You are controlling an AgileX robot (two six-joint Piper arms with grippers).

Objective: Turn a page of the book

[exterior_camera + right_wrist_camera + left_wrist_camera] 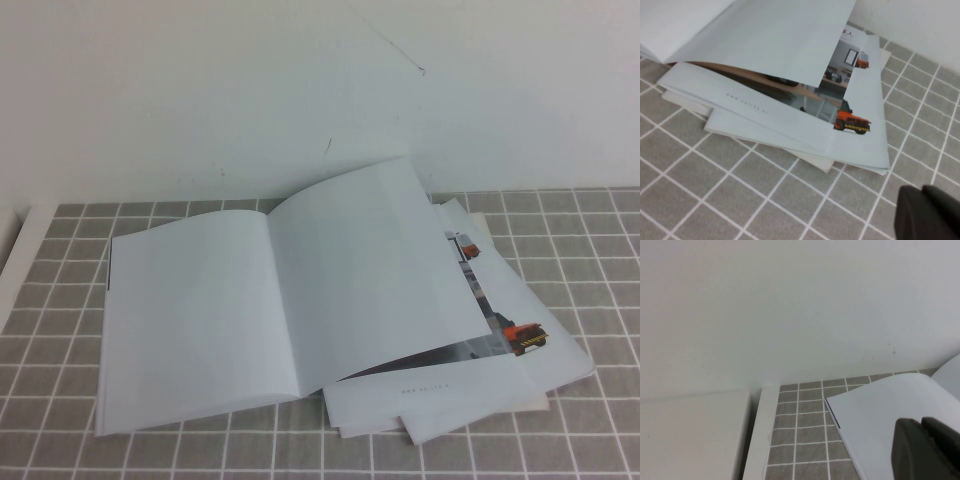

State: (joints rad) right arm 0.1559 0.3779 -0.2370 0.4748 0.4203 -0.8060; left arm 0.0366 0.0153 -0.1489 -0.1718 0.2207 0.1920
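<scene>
The book (190, 320) lies open on the grey tiled table, both facing pages blank white. Its right-hand page (370, 270) bows upward, with its outer edge raised off what lies beneath. That page also shows in the right wrist view (775, 35), and the book's left corner shows in the left wrist view (880, 410). My left gripper (921, 421) is shut and empty in front of the book's left page. My right gripper (921, 190) is shut and empty over bare tiles, to the right of the paper stack. Neither gripper appears in the high view.
Loose white sheets with an orange vehicle picture (520, 335) lie under the book's right side and stick out to the right (852, 120). A white wall stands behind. A white ledge (760, 435) borders the table's left edge.
</scene>
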